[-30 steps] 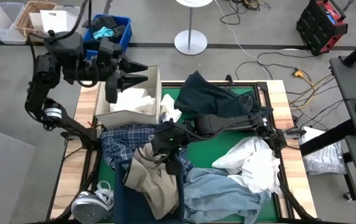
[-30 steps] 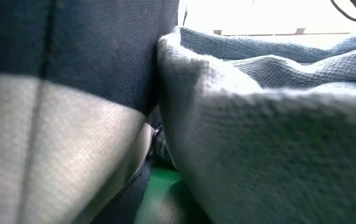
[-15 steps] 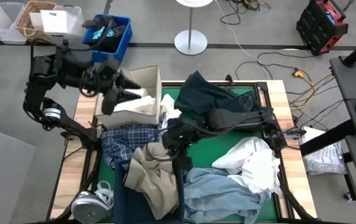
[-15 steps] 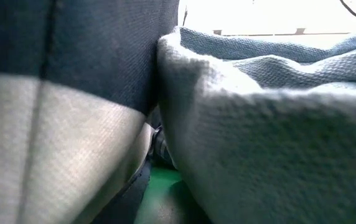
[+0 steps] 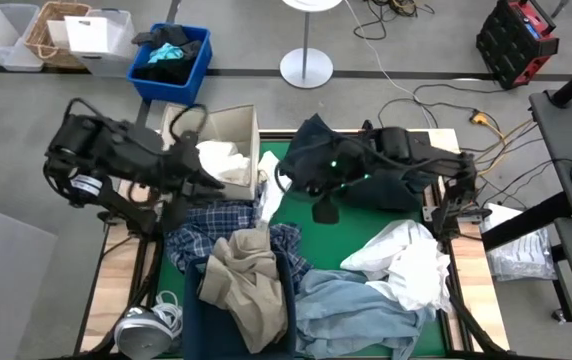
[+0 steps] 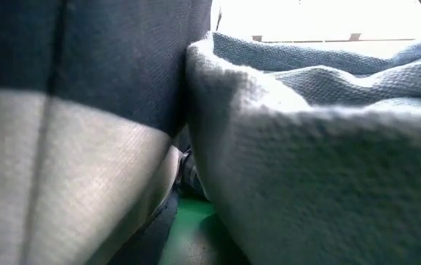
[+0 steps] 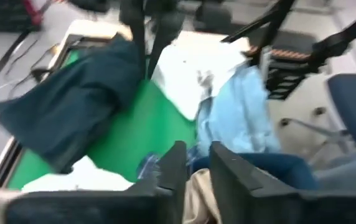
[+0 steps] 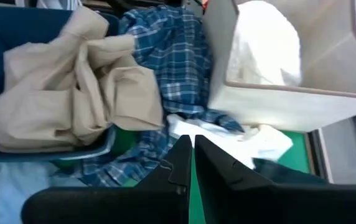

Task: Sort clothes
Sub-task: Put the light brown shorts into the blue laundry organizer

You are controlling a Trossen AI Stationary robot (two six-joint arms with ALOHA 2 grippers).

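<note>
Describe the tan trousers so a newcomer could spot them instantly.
On the green-matted table, look at the near left part, where a dark blue bin sits. The tan trousers lie crumpled over that bin, between the plaid shirt and the light blue denim. They are the only beige garment.

trousers (image 5: 248, 275) in bin (image 5: 192, 322) | denim (image 5: 351, 310) right | shirts (image 5: 221, 160) in box (image 5: 243, 121)

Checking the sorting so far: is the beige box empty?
No. The beige box holds crumpled white fabric.
</note>
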